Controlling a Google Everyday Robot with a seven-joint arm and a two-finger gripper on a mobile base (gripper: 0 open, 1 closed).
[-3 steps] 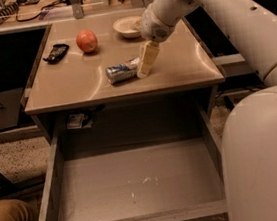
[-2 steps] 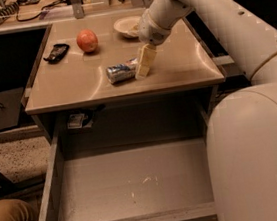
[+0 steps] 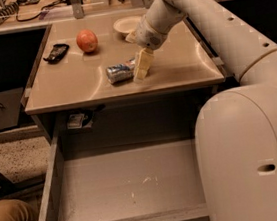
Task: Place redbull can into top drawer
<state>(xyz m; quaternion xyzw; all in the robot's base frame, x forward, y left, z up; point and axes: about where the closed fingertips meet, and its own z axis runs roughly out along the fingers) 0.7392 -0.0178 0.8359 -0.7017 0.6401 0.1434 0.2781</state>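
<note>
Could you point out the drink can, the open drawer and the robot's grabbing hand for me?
redbull can (image 3: pixel 120 73): camera view, on its silver side.
top drawer (image 3: pixel 122 185): camera view, on its bare grey floor.
gripper (image 3: pixel 140 73): camera view, on its lower end, at the can's right end.

I'm in a lab/office-type workroom afaict: a tan desk top (image 3: pixel 183 61) w/ a wide grey top drawer (image 3: pixel 127 184) standing open under it, and a speckled hard floor (image 3: pixel 13 158). The bench (image 3: pixel 12 24) behind is strewn w/ cables (image 3: pixel 7 7) & small electronic gear. My gripper (image 3: pixel 141 67) sits low on the desk, right beside the redbull can (image 3: pixel 120 73).
</note>
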